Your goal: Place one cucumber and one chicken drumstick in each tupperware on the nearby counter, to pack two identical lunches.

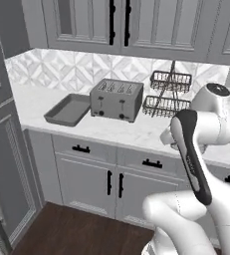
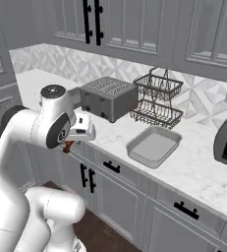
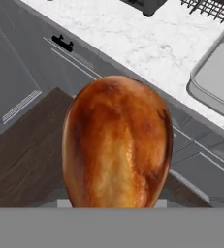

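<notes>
Off the counter [image 2: 193, 167] edge | gripper [image 2: 70, 143] clamps chicken drumstick [image 3: 117, 143] | tupperware [image 2: 153, 145] beside

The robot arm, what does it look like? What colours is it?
The arm is glossy white, built from chunky rounded segments like fat tubes. One link carries a long black strip with rounded ends. The joints end in round caps: one has a dark grey disc on top, another a grey circular face. No cables can be made out.

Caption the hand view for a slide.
Glossy orange-brown chicken drumstick held over the dark wood floor, short of the white marbled counter.
</notes>
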